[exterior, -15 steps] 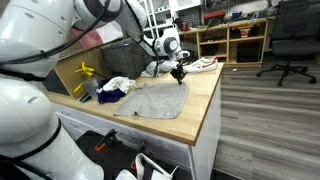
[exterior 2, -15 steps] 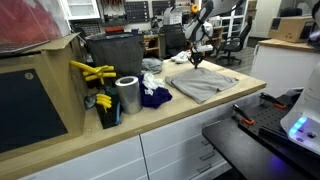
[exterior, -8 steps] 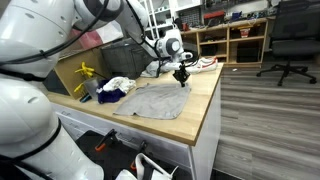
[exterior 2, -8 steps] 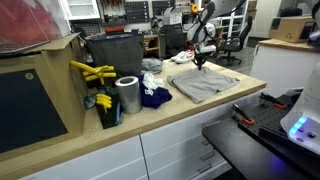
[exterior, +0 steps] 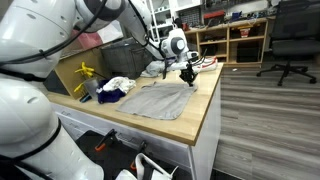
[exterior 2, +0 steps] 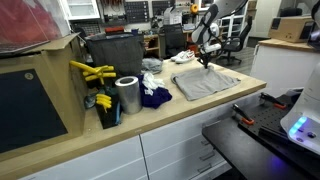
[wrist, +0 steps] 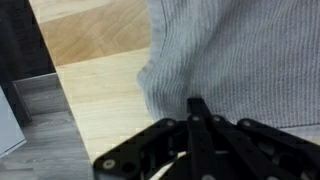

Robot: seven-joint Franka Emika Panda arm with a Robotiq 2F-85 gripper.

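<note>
Grey cloth (exterior: 155, 100) lay spread flat on wooden counter (exterior: 207, 108), far corner directly under gripper (exterior: 188, 76). Gripper clenched, pinching that corner. In wrist view fingertips (wrist: 197, 108) sat pressed together over cloth fold, with exact pinch point hidden behind black linkage. Gripper appeared small and dark in both exterior views.

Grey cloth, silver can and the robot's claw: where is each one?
grey cloth (exterior: 155, 100), in an exterior view, middle of the spread fabric.
silver can (exterior 2: 128, 97), in an exterior view, its side wall.
gripper (exterior: 188, 79), in an exterior view, closed fingertips at the cloth's edge.
</note>
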